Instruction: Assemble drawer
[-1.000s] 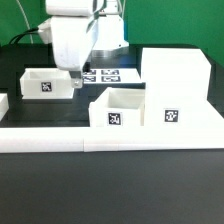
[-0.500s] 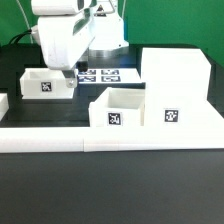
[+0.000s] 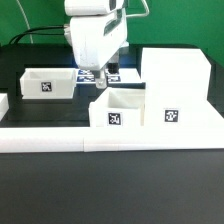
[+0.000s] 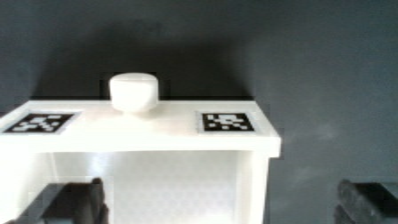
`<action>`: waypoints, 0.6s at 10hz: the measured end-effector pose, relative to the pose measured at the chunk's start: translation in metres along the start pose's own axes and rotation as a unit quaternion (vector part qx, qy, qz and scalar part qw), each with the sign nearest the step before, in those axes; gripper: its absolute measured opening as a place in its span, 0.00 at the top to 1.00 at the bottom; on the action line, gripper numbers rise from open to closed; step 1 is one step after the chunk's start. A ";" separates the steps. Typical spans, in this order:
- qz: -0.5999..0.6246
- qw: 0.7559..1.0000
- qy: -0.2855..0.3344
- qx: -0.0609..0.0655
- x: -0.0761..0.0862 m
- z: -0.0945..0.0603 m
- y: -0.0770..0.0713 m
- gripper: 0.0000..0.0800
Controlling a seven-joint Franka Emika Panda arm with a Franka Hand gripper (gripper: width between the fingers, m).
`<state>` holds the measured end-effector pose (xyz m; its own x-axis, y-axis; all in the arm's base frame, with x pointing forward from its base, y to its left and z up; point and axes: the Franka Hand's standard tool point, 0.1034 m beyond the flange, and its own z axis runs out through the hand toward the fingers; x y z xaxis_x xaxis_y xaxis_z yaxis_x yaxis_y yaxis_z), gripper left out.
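Observation:
The drawer's tall white hollow shell (image 3: 175, 85) stands at the exterior view's right, with a tag on its front. One small open-top tray (image 3: 118, 108) stands just left of it, and a second tray (image 3: 48, 82) stands further left. My gripper (image 3: 99, 84) hovers over the back edge of the middle tray, open and empty. In the wrist view this tray (image 4: 143, 150) shows its knob (image 4: 134, 92) and two tags on its rim. My gripper (image 4: 221, 205) straddles one side wall of the tray, with dark fingertips (image 4: 71, 205) wide apart on either side of that wall.
A long low white border rail (image 3: 110, 137) runs along the front of the black table. The marker board (image 3: 122, 72) lies behind the trays, partly hidden by my gripper. A small white piece (image 3: 3, 102) sits at the exterior view's left edge.
My gripper has moved from over the left tray toward the exterior view's right and now hangs over the middle tray. The trays and the shell have not moved.

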<state>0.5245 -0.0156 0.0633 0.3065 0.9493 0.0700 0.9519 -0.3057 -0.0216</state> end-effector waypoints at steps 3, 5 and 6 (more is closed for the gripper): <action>0.003 1.000 0.000 0.000 -0.001 0.000 0.000 0.19; 0.008 1.000 0.002 -0.008 0.003 0.005 -0.005 0.19; 0.005 1.000 0.003 -0.008 0.006 0.006 -0.007 0.19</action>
<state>0.5194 -0.0069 0.0577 0.3162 0.9456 0.0760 0.9485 -0.3166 -0.0066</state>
